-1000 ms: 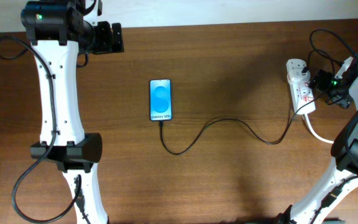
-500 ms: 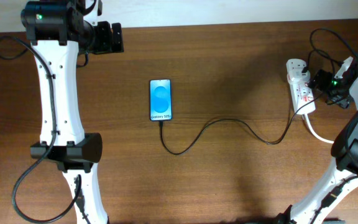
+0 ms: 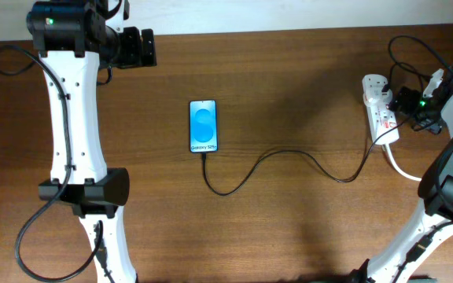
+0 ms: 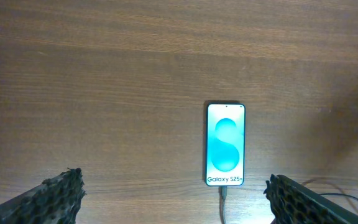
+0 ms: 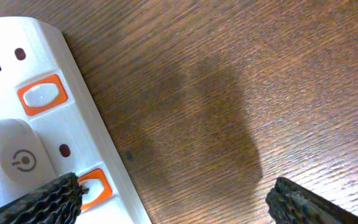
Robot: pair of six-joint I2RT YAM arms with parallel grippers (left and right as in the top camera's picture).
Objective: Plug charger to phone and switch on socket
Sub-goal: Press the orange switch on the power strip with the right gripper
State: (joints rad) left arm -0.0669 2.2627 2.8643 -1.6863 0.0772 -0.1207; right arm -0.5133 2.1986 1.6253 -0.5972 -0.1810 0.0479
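Note:
The phone (image 3: 203, 126) lies flat mid-table, blue screen lit; it also shows in the left wrist view (image 4: 225, 145). The thin black charger cable (image 3: 289, 154) runs from the phone's bottom edge in a loose curve to the white socket strip (image 3: 381, 108) at the right. Its connector (image 4: 224, 193) sits in the phone's port. My right gripper (image 5: 176, 202) is open, low over the strip (image 5: 55, 124); its left fingertip rests at an orange-red switch (image 5: 95, 186). A white plug (image 5: 11, 162) sits in the strip. My left gripper (image 4: 173, 199) is open and empty, held high, with the phone below it.
The strip's thick white cord (image 3: 403, 169) curves toward the right edge. Thicker black robot cables loop at the far right (image 3: 407, 55) and far left (image 3: 10, 59). A second orange switch (image 5: 40, 96) lies further along the strip.
My right gripper has shifted very slightly at the strip. The phone, the cable and the left arm have not moved.

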